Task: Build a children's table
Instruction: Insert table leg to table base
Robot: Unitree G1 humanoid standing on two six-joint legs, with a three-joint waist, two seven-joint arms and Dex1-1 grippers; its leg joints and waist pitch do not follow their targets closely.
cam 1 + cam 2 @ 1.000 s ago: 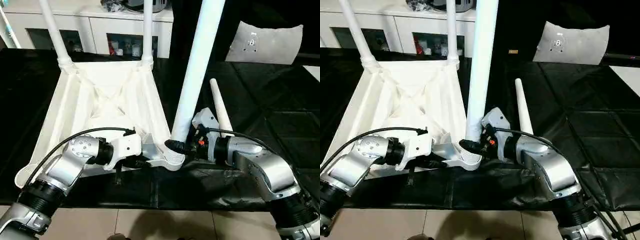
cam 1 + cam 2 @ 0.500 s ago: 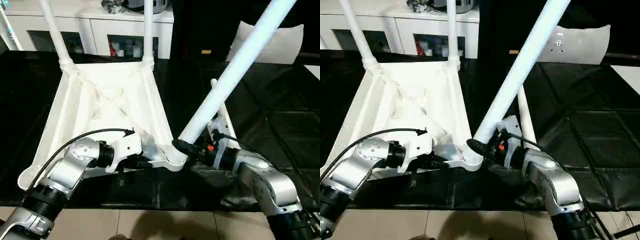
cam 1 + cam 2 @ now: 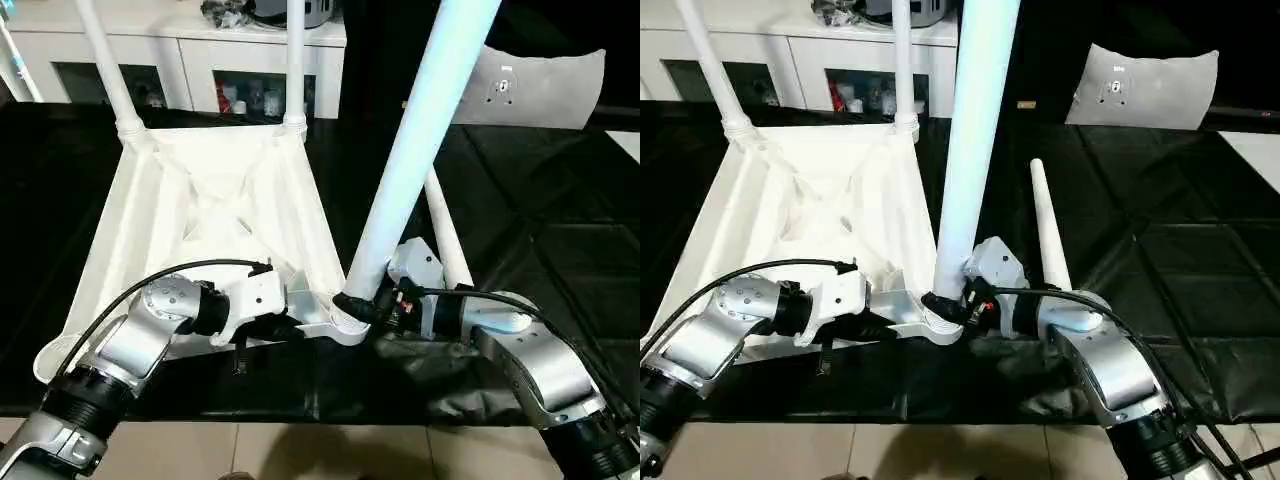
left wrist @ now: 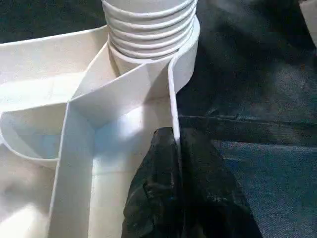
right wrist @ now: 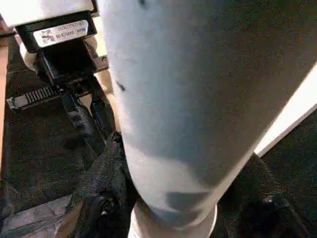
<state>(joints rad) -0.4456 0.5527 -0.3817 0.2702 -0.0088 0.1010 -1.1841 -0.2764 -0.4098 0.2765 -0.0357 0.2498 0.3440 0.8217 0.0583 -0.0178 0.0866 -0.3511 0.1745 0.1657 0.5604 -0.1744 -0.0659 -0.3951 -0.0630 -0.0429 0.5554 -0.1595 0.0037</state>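
Observation:
The children's table top [image 3: 210,200] lies upside down on the black mat, ribs facing up. Two white legs [image 3: 105,60] [image 3: 295,60] stand in its far corner sockets. A third leg [image 3: 410,160] stands at the near right corner socket [image 3: 345,325], leaning slightly right. My right gripper [image 3: 365,305] is shut on that leg's base, one black finger [image 5: 106,168] against it. My left gripper [image 4: 173,136] is shut on the table's thin rim wall just beside that socket. A fourth leg [image 3: 1048,235] lies loose on the mat behind my right forearm.
White cabinets with glass doors [image 3: 200,70] line the back. A flat grey-white panel [image 3: 530,85] leans at the back right. The black mat [image 3: 540,230] stretches to the right, with tiled floor [image 3: 330,450] along its near edge.
The held leg swung far over to the right half a second ago and has now come back nearly upright over the corner socket, my right gripper hardly moving. My left gripper kept its hold.

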